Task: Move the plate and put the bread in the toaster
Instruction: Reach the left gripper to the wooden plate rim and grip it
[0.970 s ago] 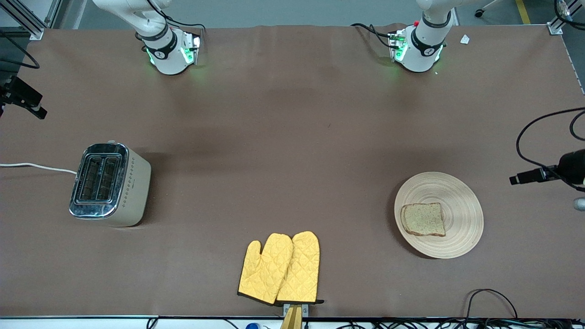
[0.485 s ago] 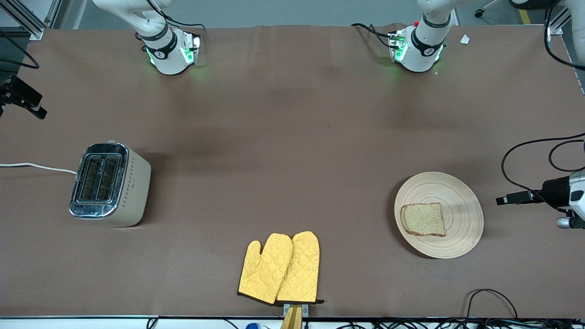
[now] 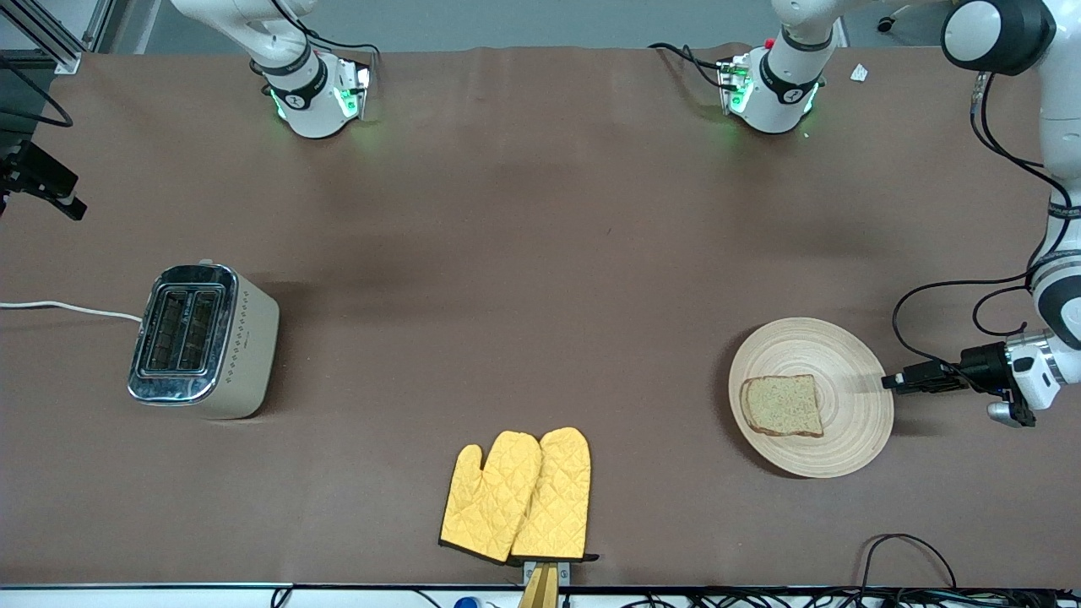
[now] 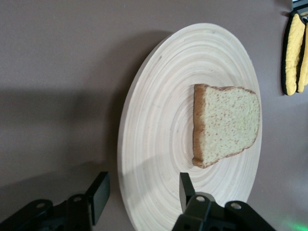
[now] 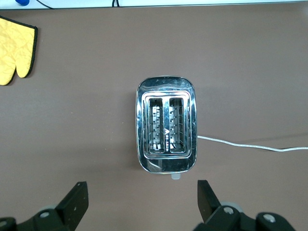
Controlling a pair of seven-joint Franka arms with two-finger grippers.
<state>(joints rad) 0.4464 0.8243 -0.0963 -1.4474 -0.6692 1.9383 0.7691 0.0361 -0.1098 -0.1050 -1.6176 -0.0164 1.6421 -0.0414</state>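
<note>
Left gripper (image 3: 891, 382) at the plate's (image 3: 853, 371) rim on the side toward the left arm's end of the table. Fingers (image 4: 99, 196) spread wide, one on each side of the rim edge in the left wrist view, holding nothing; contact with the rim cannot be judged.

Plate: round, pale wood, concentric ring grain, lying flat on the brown table (image 3: 540, 279), toward the left arm's end.

Bread (image 3: 782, 405): one squarish brown slice, speckled crumb, darker crust, flat on the plate, off-centre toward the right arm's end.

Right gripper (image 5: 142, 202): at the far left edge of the front view; its own camera shows it high over the toaster (image 3: 203, 340), fingers wide apart, empty.

Toaster: cream body, chrome top, two slots, upright toward the right arm's end. Slots and long axis run nearer-to-farther from the front camera. White cord (image 3: 67, 308) leads off toward the table edge.

Yellow oven mitts (image 3: 517, 496) lie near the table edge closest to the front camera, between toaster and plate.
</note>
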